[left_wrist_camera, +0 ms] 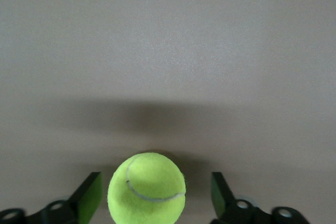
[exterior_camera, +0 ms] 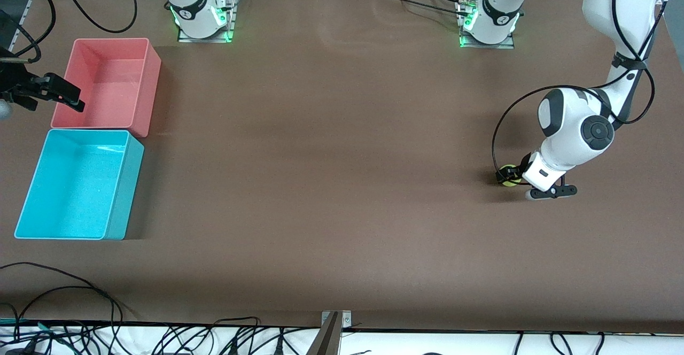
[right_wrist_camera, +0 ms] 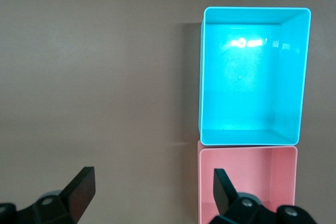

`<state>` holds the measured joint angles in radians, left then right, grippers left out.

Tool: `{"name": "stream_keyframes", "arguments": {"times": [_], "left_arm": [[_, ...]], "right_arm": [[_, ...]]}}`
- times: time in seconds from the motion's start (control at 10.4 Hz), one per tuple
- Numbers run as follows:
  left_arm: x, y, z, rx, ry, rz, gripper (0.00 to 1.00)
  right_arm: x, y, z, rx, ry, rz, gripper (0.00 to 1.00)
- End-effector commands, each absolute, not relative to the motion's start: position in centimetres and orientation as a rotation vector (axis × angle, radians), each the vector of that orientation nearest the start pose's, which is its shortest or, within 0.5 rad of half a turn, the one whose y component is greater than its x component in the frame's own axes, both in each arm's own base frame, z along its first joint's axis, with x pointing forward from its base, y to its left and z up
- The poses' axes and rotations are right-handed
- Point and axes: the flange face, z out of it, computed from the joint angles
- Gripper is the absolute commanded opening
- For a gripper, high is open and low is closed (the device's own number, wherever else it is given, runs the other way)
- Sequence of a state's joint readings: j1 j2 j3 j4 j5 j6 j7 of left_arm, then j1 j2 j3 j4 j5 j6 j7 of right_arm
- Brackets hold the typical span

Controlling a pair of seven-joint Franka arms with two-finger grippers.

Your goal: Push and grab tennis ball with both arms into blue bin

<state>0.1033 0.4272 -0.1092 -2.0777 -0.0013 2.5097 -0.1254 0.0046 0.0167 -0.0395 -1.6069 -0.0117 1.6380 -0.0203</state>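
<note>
Ball: the fuzzy yellow-green tennis ball (left_wrist_camera: 146, 188) lies on the brown table toward the left arm's end, well apart from both bins.
Left gripper (left_wrist_camera: 152, 198): low at the table, fingers wide around the ball, not clamped.
Right gripper (right_wrist_camera: 149, 195): spread wide, empty, waiting above the pink-red plastic bin (exterior_camera: 109, 85).
Bin: the rectangular cyan-blue plastic bin (exterior_camera: 115, 184) holds nothing.
Progress: the task appears barely begun; push, grab and drop remain.
</note>
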Motion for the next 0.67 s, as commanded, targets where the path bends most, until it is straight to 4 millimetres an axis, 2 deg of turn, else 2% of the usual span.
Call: {"name": "stream_keyframes", "arguments": {"times": [0.0, 0.1, 0.19, 0.29, 0.38, 0.57], "left_arm": [[59.1, -0.1, 25.8, -3.164, -0.157, -0.045, 0.77], [58.9, 0.0, 27.1, -3.16, -0.155, -0.038, 0.82], [58.8, 0.0, 28.3, -3.158, -0.149, -0.036, 0.71], [58.4, 0.1, 29.6, -3.155, -0.093, -0.012, 0.29], [58.1, 0.2, 30.5, -3.153, -0.054, 0.007, 0.0], [57.9, 1.5, 31.4, -3.148, 0.101, 0.002, 0.0]], "right_arm": [[56.5, -1.9, 61.0, -3.137, -0.002, -0.02, 1.0], [56.5, -1.8, 61.0, -3.137, -0.004, -0.02, 1.0], [56.5, -1.8, 61.0, -3.137, -0.004, -0.022, 1.0], [56.5, -1.8, 61.0, -3.137, -0.007, -0.022, 1.0], [56.5, -1.8, 61.0, -3.137, -0.004, -0.02, 1.0], [56.6, -1.8, 60.8, -3.137, -0.009, -0.012, 1.0]]}}
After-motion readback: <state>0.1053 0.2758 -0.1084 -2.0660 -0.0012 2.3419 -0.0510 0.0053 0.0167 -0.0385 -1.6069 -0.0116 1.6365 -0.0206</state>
